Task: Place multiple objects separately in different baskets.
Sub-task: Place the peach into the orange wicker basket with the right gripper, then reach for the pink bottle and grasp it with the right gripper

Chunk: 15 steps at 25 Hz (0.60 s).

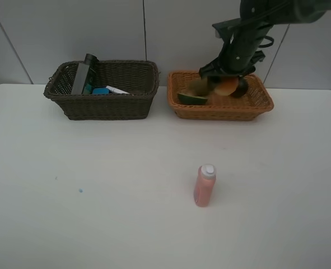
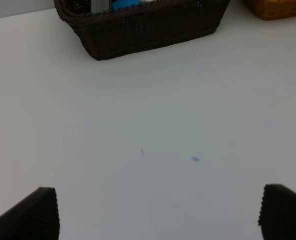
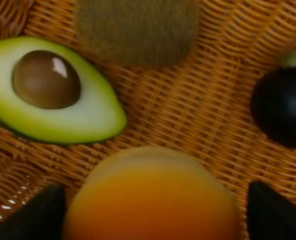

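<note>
My right gripper [image 1: 227, 78] hangs inside the light orange basket [image 1: 221, 110]. In the right wrist view its jaws stand apart around the blurred orange bun [image 3: 150, 197], with a slim gap on one side. Beside the bun lie the halved avocado [image 3: 57, 90], the brown kiwi [image 3: 137, 30] and the dark mangosteen [image 3: 283, 107]. The dark brown basket [image 1: 103, 105] holds the green pump bottle [image 1: 84, 75], the blue eraser [image 1: 101, 91] and the marker [image 1: 117, 89]. A pink bottle [image 1: 204, 186] stands upright on the table. My left gripper [image 2: 158, 215] is open over bare table.
The white table [image 1: 98, 190] stretches wide in front of both baskets, with a wall close behind them. A small blue speck [image 2: 195, 159] marks the tabletop near the left gripper. The dark basket's front wall [image 2: 148, 30] lies ahead of the left gripper.
</note>
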Each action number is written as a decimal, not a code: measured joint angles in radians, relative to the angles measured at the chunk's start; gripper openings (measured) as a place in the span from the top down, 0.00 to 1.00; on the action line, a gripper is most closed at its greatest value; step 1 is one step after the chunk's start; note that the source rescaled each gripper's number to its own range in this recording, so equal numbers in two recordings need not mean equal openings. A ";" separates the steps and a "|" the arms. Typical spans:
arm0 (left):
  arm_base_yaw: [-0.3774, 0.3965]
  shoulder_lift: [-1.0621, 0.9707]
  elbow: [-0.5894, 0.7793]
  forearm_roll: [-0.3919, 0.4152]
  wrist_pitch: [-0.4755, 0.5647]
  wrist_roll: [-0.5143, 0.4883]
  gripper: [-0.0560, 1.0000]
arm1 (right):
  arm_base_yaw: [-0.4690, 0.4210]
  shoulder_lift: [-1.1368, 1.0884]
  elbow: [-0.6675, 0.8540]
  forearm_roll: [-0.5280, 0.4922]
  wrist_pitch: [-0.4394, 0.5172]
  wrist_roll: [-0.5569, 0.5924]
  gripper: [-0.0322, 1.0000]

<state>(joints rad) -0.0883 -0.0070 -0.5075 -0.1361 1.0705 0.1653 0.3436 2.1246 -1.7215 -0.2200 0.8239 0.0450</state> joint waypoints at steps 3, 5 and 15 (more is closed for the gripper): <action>0.000 0.000 0.000 0.000 0.000 0.000 0.00 | -0.001 0.003 -0.006 -0.005 0.001 0.001 0.03; 0.000 0.000 0.000 -0.001 0.000 0.000 0.00 | -0.001 0.003 -0.007 -0.002 0.014 0.008 0.02; 0.000 0.000 0.000 -0.001 0.000 0.000 0.00 | 0.023 -0.125 -0.007 0.123 0.379 0.022 0.02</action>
<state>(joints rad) -0.0883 -0.0070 -0.5075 -0.1369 1.0705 0.1653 0.3669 1.9997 -1.7286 -0.0974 1.2025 0.0668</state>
